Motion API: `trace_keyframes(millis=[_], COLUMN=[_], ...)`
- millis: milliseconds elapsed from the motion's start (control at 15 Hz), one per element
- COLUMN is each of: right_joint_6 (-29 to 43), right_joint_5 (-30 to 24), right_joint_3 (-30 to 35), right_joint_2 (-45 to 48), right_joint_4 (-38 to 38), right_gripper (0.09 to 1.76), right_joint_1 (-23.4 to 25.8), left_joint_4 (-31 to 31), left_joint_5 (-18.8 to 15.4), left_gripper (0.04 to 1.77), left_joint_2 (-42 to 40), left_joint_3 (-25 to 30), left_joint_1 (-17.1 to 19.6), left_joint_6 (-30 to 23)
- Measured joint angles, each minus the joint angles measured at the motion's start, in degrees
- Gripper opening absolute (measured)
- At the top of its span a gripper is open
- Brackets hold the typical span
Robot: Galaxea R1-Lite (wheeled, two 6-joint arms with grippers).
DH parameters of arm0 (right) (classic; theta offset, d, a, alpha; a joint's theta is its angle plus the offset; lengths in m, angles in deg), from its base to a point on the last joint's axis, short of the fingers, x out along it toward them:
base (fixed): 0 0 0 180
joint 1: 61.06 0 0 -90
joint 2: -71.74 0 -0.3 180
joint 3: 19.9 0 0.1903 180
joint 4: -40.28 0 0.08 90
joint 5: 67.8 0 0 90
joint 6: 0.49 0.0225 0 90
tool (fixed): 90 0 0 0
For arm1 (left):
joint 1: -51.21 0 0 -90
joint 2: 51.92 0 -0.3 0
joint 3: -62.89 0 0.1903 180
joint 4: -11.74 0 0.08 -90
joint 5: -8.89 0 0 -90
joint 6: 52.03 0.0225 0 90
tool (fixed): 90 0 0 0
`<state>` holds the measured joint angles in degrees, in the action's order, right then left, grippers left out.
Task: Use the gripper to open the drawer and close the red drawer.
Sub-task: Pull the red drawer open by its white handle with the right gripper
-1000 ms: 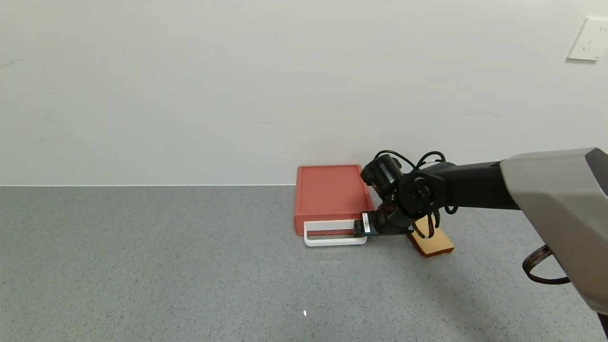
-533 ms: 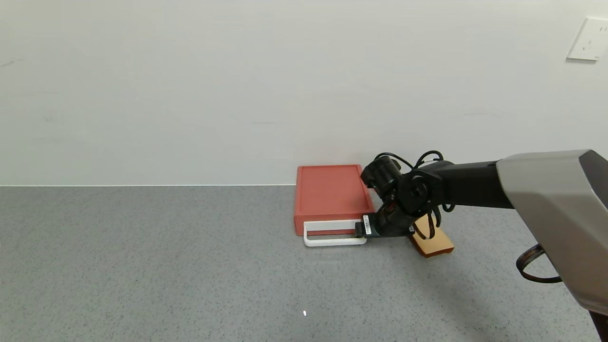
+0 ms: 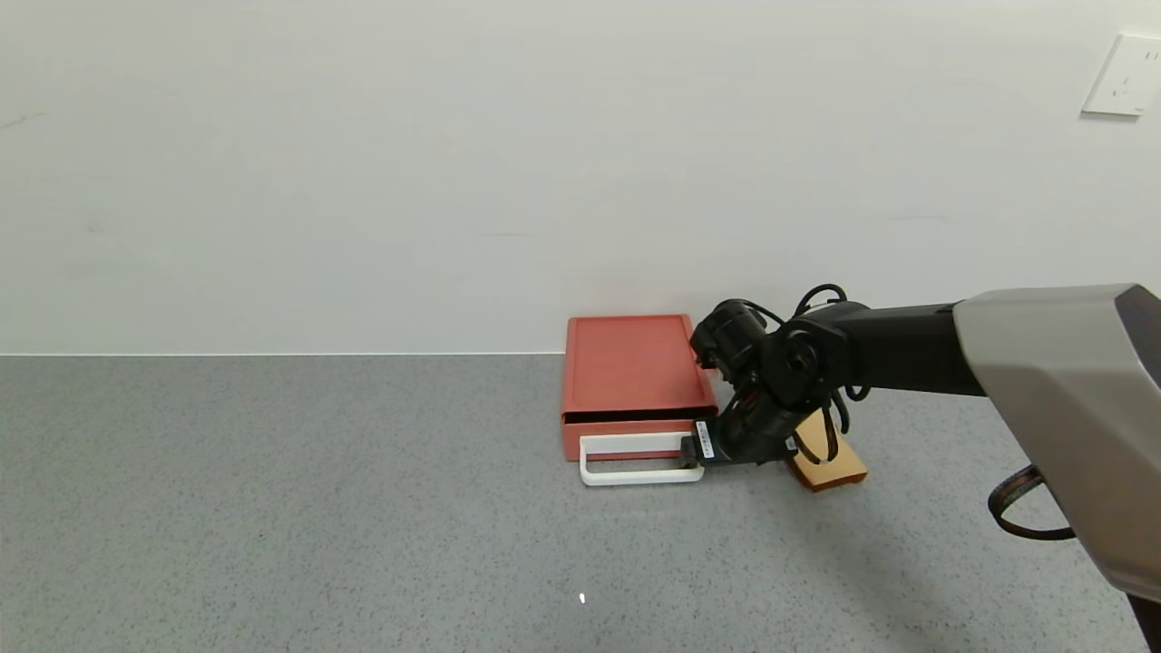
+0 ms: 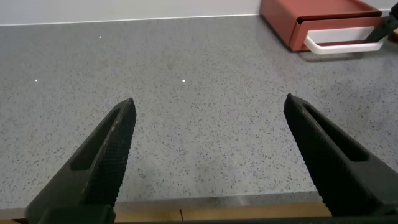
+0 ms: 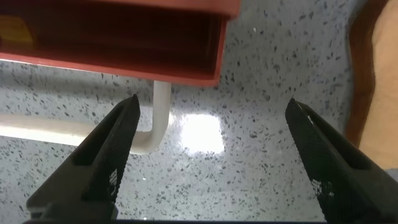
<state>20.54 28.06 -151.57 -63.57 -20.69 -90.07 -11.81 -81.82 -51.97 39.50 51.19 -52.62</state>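
The red drawer [image 3: 630,367] stands against the back wall, its tray slid out a little, leaving a dark gap under the lid. Its white loop handle [image 3: 635,460] sticks out in front. My right gripper [image 3: 694,451] is at the handle's right end, low over the table. In the right wrist view the gripper [image 5: 211,155] is open. The handle's short side [image 5: 158,118] sits between the jaws, close to one finger [image 5: 109,155], under the open tray [image 5: 124,43]. My left gripper [image 4: 208,155] is open and empty, far from the drawer [image 4: 317,12].
A tan toast-shaped slice [image 3: 830,458] lies on the table just right of the drawer, partly behind the right wrist; it also shows in the right wrist view [image 5: 379,74]. The grey speckled table [image 3: 317,508] stretches left and forward. A white wall stands right behind the drawer.
The right gripper has moved toward me with the handle. The drawer tray has slid out a little from the box, opening a dark gap.
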Motion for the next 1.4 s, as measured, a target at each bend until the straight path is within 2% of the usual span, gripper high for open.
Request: trace_keyframes(millis=[533, 1400], right_joint_6=[0.38, 1.68], right_joint_5=[-0.11, -1.65], right_joint_3=[1.39, 11.42], right_joint_2=[1.24, 6.75], right_joint_4=[-4.6, -4.27], right_gripper=[1.71, 1.71], right_joint_1=[-0.94, -2.95], left_joint_4=[-0.02, -0.06], left_joint_5=[0.0, 0.0], left_gripper=[1.72, 1.72], left_joint_2=[0.0, 0.0], left_joint_3=[0.02, 0.02], left_joint_1=[0.0, 0.02], left_joint_6=[0.02, 0.29])
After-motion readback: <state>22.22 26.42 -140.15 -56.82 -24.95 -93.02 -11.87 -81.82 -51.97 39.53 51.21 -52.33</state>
